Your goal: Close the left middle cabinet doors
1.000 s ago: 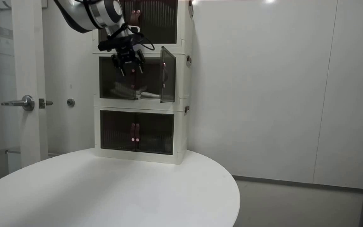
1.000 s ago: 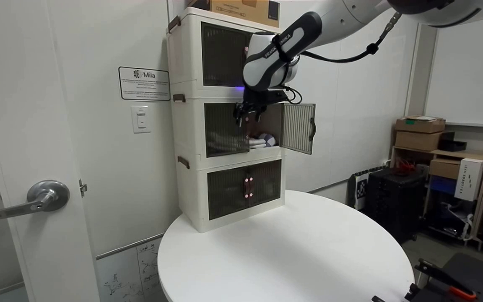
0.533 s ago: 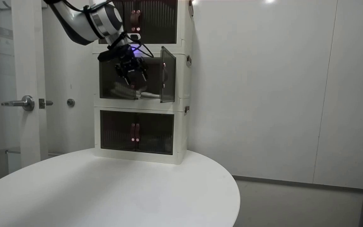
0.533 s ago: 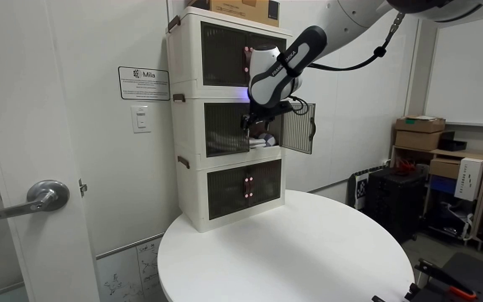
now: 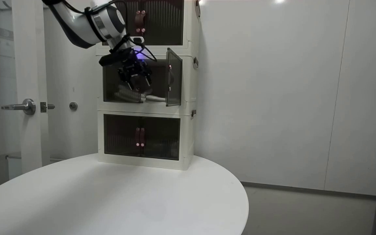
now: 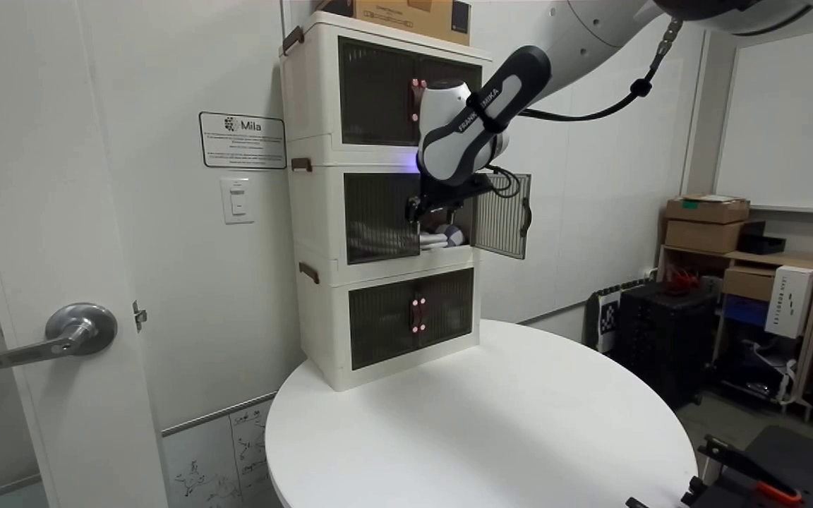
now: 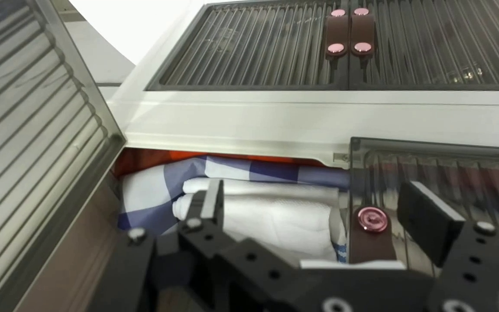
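Observation:
The left middle cabinet door [image 5: 111, 81] is a see-through leaf in the middle tier; it also shows in an exterior view [image 6: 378, 219]. It is nearly flush and looks slightly ajar at its free edge. In the upside-down wrist view the leaf [image 7: 440, 173] is at the right, with a brown strap handle and pink button. My gripper [image 7: 316, 195] is open and empty. Its fingers lie on either side of the leaf's free edge in the picture, one over the opening, one over the leaf. The gripper also shows in both exterior views [image 5: 140, 86] [image 6: 435, 222]. Contact cannot be told.
The right middle leaf [image 5: 175, 78] stands swung wide open beside the gripper. White folded cloths [image 7: 275, 216] and a blue-checked cloth [image 7: 150, 190] lie inside the tier. The top doors [image 6: 378, 92] and bottom doors [image 6: 382, 321] are shut. The cabinet stands on a round white table [image 6: 491, 409].
My gripper has moved down and slightly right, from the upper part of the middle tier to the handle's height. In the last half second it has hardly moved. The doors have not visibly moved.

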You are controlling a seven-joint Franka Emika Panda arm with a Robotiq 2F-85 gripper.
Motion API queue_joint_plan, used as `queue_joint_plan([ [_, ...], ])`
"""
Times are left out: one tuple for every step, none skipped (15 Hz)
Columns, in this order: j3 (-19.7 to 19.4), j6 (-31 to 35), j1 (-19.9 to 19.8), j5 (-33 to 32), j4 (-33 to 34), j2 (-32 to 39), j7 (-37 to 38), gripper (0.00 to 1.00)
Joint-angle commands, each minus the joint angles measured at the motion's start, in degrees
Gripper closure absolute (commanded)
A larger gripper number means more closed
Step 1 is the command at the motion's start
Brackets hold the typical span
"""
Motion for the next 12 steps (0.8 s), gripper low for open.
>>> queue_joint_plan([
  [-0.36, 0.5, 0.2, -0.28, 1.43, 0.59, 0.26, 0.0],
  [-0.43, 0.39, 0.26, -0.41, 2.05, 0.89, 0.25, 0.0],
  [-0.51, 0.32, 0.32, -0.58, 2.63, 1.16, 0.23, 0.0],
  [-0.54, 0.23, 0.35, -0.67, 3.16, 1.41, 0.1, 0.0],
  [-0.59, 0.1, 0.39, -0.77, 3.87, 1.74, 0.05, 0.0],
  [-0.55, 0.06, 0.35, -0.71, 4.38, 1.96, -0.11, 0.0],
  [-0.41, -0.02, 0.24, -0.51, 5.0, 2.31, -0.42, 0.0],
  [-0.4, -0.06, 0.21, -0.47, 5.51, 2.62, -0.55, 0.0],
  [-0.27, -0.24, 0.1, -0.28, 6.27, 3.13, -0.89, 0.0],
  [-0.21, -0.32, 0.04, -0.12, 6.98, 3.66, -1.03, 0.0],
  [-0.49, -0.43, 0.2, -0.26, 7.99, 4.41, -0.55, 0.0],
  [-0.78, -0.29, 0.34, -0.34, 8.9, 5.32, 0.08, 0.0],
])
